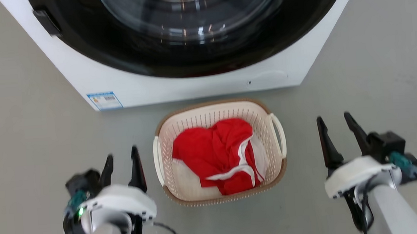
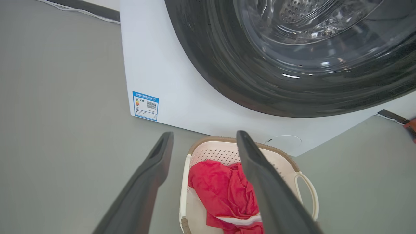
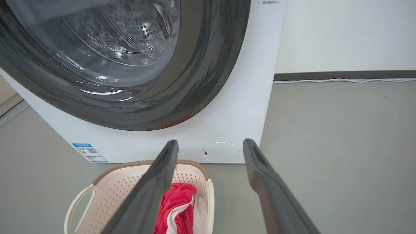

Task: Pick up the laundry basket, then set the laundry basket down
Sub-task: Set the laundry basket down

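- The laundry basket (image 1: 201, 122) is seen standing on the grey floor (image 1: 30, 144), just in front of the white washing machine (image 1: 192, 90). Only a narrow strip of floor is left between its far rim and the machine's base.
- Open floor is seen at both sides of the basket and at its near side.
- The basket is cream-white and perforated, with a brown rim. A red garment (image 1: 214, 149) with white trim is lying inside.
- The left gripper (image 1: 122, 153) is held near the basket's left handle (image 1: 157, 155) without touching it, its fingers spread apart and empty.
- The right gripper (image 1: 333, 116) is held farther off, at the right side. Its fingers are also apart, with nothing between them.
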Available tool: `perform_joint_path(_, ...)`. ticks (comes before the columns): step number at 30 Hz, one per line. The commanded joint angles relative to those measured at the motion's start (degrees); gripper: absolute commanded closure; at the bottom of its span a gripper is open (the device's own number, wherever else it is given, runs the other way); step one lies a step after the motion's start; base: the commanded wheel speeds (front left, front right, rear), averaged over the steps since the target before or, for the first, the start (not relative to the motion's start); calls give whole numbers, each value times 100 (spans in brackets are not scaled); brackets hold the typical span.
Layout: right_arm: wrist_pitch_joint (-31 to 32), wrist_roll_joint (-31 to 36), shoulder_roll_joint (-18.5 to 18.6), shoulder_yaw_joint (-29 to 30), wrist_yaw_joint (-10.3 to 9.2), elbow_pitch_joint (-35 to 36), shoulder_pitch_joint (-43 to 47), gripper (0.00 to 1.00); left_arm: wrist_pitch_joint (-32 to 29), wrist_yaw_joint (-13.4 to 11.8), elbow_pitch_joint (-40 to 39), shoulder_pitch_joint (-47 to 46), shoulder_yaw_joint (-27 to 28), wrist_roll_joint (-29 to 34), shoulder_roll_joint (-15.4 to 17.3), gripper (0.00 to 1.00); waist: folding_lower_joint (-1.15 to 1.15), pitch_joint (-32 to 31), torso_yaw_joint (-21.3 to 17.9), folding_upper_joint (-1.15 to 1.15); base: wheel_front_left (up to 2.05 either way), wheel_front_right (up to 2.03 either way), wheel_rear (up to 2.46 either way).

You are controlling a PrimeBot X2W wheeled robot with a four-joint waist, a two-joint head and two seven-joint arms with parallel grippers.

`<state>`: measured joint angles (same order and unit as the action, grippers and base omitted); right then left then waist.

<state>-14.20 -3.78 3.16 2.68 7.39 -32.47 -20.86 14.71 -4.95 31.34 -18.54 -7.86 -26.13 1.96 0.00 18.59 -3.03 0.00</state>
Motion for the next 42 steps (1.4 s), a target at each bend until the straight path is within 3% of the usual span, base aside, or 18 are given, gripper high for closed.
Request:
perform_joint_path(1, -80, -91, -28, -119, 10, 243, 212, 0, 29, 20, -229, 217, 212, -71, 92, 0, 0, -337, 4, 0, 0, 0, 0)
perform_joint_path(15, -80, -145, -28, -13, 10, 1176, 1328, 0, 29, -69, -1257, 1513, 570, -55, 92, 0, 0, -1135, -26, 0, 0, 0, 0)
perform_joint_path(42, -80, -153, -28, 156, 10, 1513, 2041, 0, 29, -156, -1808, 2225, 715, 56, 92, 0, 0, -1749, 81, 0, 0, 0, 0)
